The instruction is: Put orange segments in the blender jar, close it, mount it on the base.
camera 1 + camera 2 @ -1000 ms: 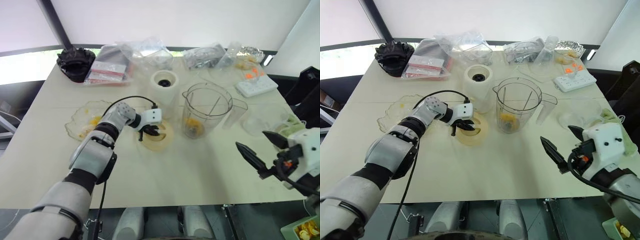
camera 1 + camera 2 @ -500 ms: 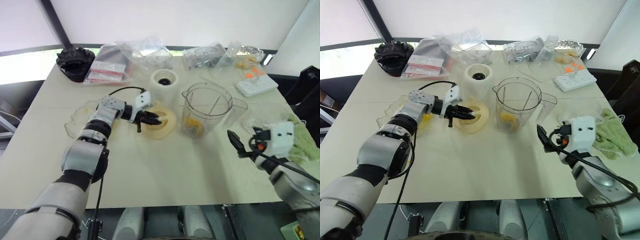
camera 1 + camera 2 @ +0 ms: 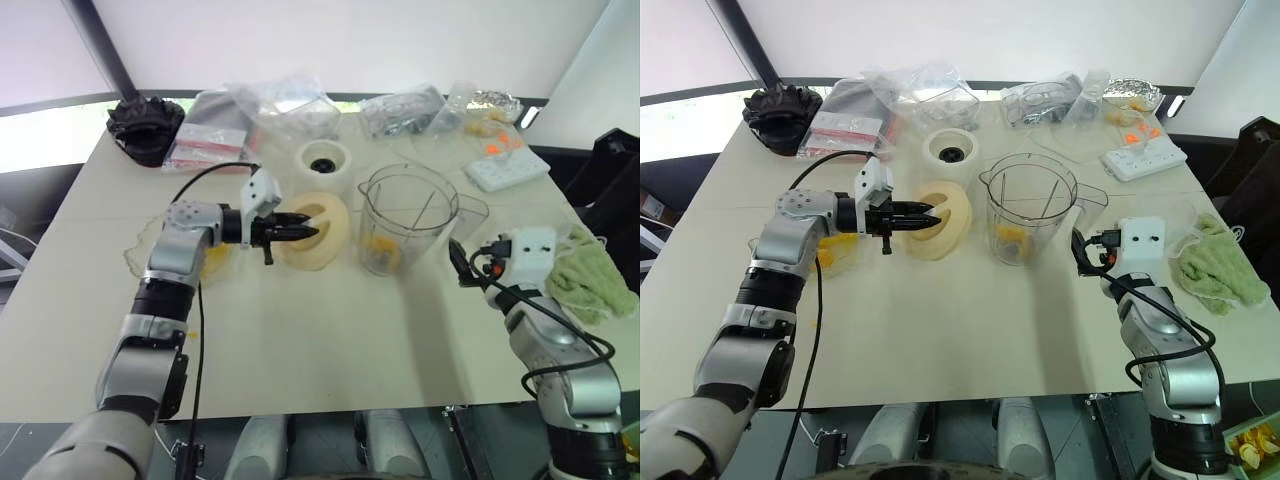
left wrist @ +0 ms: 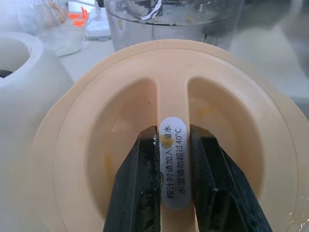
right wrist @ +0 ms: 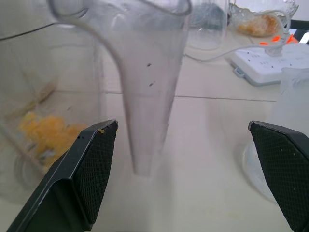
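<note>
Holding now: the left gripper (image 3: 923, 212) pinches the middle rib of the cream lid (image 3: 942, 221), one black finger on each side of the rib, and the lid is tilted up on its edge, just beside the blender jar (image 3: 1031, 206).
Right side: the right gripper (image 3: 1078, 252) has its fingers (image 5: 91, 164) spread wide with nothing between them, just beside the jar handle (image 5: 149, 96).
Fruit: the orange segments (image 3: 1012, 240) lie at the bottom of the jar, so the closing step seems to be the one in hand.
Base: the white base (image 3: 949, 154) stands on the tabletop (image 3: 960, 330) behind the lid, apart from the jar.
Risk of slip: the grip is only on a thin smooth rib, so the lid may turn or drop if the wrist swings fast.
Risk of push: a lid that comes in tilted can hit the rim and push the light jar over, if the right fingers do not first steady the handle.
Risk of bad seat: the pour spout can stop the lid from sitting flat.
</note>
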### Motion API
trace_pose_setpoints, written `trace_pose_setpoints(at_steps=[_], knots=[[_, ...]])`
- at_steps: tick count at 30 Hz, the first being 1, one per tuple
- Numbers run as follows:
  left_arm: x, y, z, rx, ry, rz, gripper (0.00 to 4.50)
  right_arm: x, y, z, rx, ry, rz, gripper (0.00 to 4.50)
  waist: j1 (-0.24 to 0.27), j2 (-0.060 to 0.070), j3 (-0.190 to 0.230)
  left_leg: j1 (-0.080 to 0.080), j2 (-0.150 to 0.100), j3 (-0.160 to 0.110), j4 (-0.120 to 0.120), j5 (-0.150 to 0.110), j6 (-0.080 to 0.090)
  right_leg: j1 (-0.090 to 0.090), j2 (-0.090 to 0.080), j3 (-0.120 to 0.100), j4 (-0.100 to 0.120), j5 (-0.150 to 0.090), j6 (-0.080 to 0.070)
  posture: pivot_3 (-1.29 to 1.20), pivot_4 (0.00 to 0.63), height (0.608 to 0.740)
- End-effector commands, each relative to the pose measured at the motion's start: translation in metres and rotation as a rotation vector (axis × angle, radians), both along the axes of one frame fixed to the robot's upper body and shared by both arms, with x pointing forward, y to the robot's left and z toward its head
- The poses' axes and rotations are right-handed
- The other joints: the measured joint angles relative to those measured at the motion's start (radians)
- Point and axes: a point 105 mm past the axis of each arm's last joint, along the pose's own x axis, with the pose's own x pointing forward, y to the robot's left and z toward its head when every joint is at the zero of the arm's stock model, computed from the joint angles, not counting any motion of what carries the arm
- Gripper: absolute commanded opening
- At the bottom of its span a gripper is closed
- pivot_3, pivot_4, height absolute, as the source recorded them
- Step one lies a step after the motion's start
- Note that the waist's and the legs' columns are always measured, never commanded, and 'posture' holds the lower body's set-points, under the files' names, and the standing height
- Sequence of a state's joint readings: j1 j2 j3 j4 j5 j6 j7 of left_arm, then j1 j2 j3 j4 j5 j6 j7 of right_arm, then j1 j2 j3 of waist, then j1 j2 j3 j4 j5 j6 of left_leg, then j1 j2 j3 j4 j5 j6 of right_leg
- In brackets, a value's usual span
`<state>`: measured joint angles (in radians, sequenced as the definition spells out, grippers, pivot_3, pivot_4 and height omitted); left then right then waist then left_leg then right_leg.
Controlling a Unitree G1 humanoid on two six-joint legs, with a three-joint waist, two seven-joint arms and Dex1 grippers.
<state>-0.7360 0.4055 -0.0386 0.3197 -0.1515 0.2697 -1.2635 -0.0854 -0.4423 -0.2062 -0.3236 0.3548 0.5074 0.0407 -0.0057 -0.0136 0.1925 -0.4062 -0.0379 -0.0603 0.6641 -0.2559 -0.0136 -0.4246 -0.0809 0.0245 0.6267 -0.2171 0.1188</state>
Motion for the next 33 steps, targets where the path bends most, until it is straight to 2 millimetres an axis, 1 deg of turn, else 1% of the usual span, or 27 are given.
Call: trace_pose_setpoints(at_steps=[1, 6, 9, 18, 25, 26, 27, 28, 32, 33], knots=[[-0.01, 0.002, 0.028, -0.03, -0.069, -0.007, 0.26, 0.007, -0.007, 0.012, 0.003, -0.065, -0.028, 4.5, -0.004, 0.0, 0.0, 0.0, 0.0, 0.0, 0.0, 0.0, 0.0, 0.0, 0.0, 0.0, 0.001, 0.0, 0.0, 0.0, 0.15, 0.74], [-0.022, 0.01, 0.044, -0.022, -0.078, -0.006, 0.26, 0.016, -0.004, 0.013, 0.023, -0.075, -0.018, 4.5, -0.009, 0.0, 0.0, 0.0, 0.0, 0.0, 0.0, 0.0, 0.0, 0.0, 0.0, 0.0, 0.002, 0.0, 0.0, 0.0, 0.15, 0.74], [-0.026, 0.014, 0.047, -0.003, -0.091, 0.0, 0.26, 0.021, -0.003, 0.013, 0.044, -0.084, -0.016, 4.5, -0.01, 0.0, 0.0, 0.001, 0.0, 0.0, 0.0, 0.0, 0.0, 0.0, 0.0, 0.0, 0.002, 0.0, 0.0, 0.0, 0.15, 0.74], [-0.026, 0.014, 0.051, -0.002, -0.105, 0.018, 0.26, 0.035, 0.008, 0.012, 0.061, -0.091, 0.02, 4.5, -0.01, 0.001, 0.0, 0.001, 0.0, 0.0, 0.0, 0.0, 0.0, 0.0, 0.0, 0.001, 0.002, 0.0, 0.0, 0.0, 0.15, 0.74], [-0.025, 0.015, 0.053, -0.002, -0.117, 0.033, 0.26, 0.044, 0.008, 0.011, 0.068, -0.096, 0.025, 4.5, -0.011, 0.001, 0.0, 0.001, 0.0, 0.0, 0.0, 0.0, 0.0, -0.001, 0.0, 0.001, 0.002, 0.0, 0.0, 0.0, 0.15, 0.74], [-0.024, 0.016, 0.053, 0.002, -0.122, 0.038, 0.26, 0.045, 0.008, 0.011, 0.07, -0.097, 0.026, 3.94, -0.011, 0.001, 0.0, 0.001, 0.0, 0.0, 0.0, 0.0, 0.0, -0.001, 0.0, 0.001, 0.002, 0.0, 0.0, 0.0, 0.15, 0.74], [-0.024, 0.017, 0.053, 0.005, -0.125, 0.041, 0.26, 0.046, 0.009, 0.01, 0.071, -0.097, 0.026, 3.73, -0.012, 0.001, 0.0, 0.001, 0.0, 0.0, 0.0, 0.0, 0.0, -0.001, 0.0, 0.001, 0.002, 0.0, 0.0, 0.0, 0.15, 0.74], [-0.024, 0.018, 0.054, 0.006, -0.128, 0.047, 0.26, 0.047, 0.009, 0.01, 0.073, -0.098, 0.029, 3.24, -0.012, 0.001, 0.0, 0.001, 0.0, 0.0, 0.0, 0.0, 0.0, -0.001, 0.0, 0.001, 0.002, 0.0, 0.0, 0.0, 0.15, 0.74], [-0.02, 0.029, 0.061, 0.006, -0.143, 0.091, 0.26, 0.052, 0.016, 0.01, 0.077, -0.105, 0.045, 1.08, -0.012, 0.001, 0.0, 0.001, 0.0, 0.0, 0.0, 0.0, 0.0, -0.001, 0.0, 0.001, 0.002, 0.0, 0.0, 0.0, 0.15, 0.74], [-0.019, 0.032, 0.064, 0.006, -0.148, 0.098, 0.26, 0.052, 0.018, 0.011, 0.079, -0.107, 0.053, 0.89, -0.01, 0.001, 0.0, 0.001, 0.0, 0.0, 0.0, 0.0, 0.0, -0.001, 0.0, 0.001, 0.002, 0.0, 0.0, 0.0, 0.15, 0.74]])
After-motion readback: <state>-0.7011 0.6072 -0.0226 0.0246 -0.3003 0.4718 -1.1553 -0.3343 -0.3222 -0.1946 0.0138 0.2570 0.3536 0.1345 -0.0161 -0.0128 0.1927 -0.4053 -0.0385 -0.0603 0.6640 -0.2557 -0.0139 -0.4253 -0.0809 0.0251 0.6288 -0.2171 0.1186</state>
